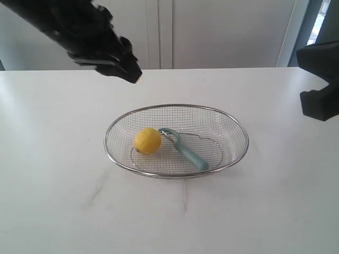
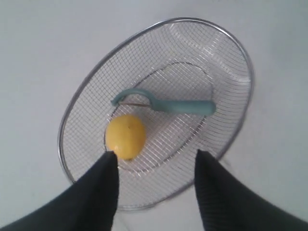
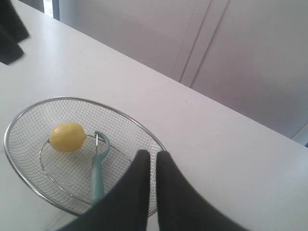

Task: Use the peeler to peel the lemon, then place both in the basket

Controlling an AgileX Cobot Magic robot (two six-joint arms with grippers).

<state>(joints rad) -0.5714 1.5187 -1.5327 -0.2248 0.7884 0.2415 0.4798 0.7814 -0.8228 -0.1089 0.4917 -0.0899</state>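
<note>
The yellow lemon (image 1: 147, 141) lies in the left half of the wire-mesh basket (image 1: 175, 106). The teal peeler (image 1: 185, 149) lies next to it, its hooked head toward the lemon. My left gripper (image 1: 131, 72) hangs above and behind the basket's left side. In the left wrist view it (image 2: 155, 154) stands open and empty, looking down on the lemon (image 2: 125, 136), peeler (image 2: 168, 104) and basket (image 2: 245, 57). My right gripper (image 3: 154, 154) is shut on nothing, off to the basket's right. Beyond it I see the lemon (image 3: 68, 136), peeler (image 3: 98, 168) and basket rim (image 3: 72, 99).
The basket stands in the middle of a white table (image 1: 63, 201). Pale cabinet doors (image 1: 212, 32) run behind the table's far edge. The right arm's black body (image 1: 319, 84) sits at the right border of the exterior view.
</note>
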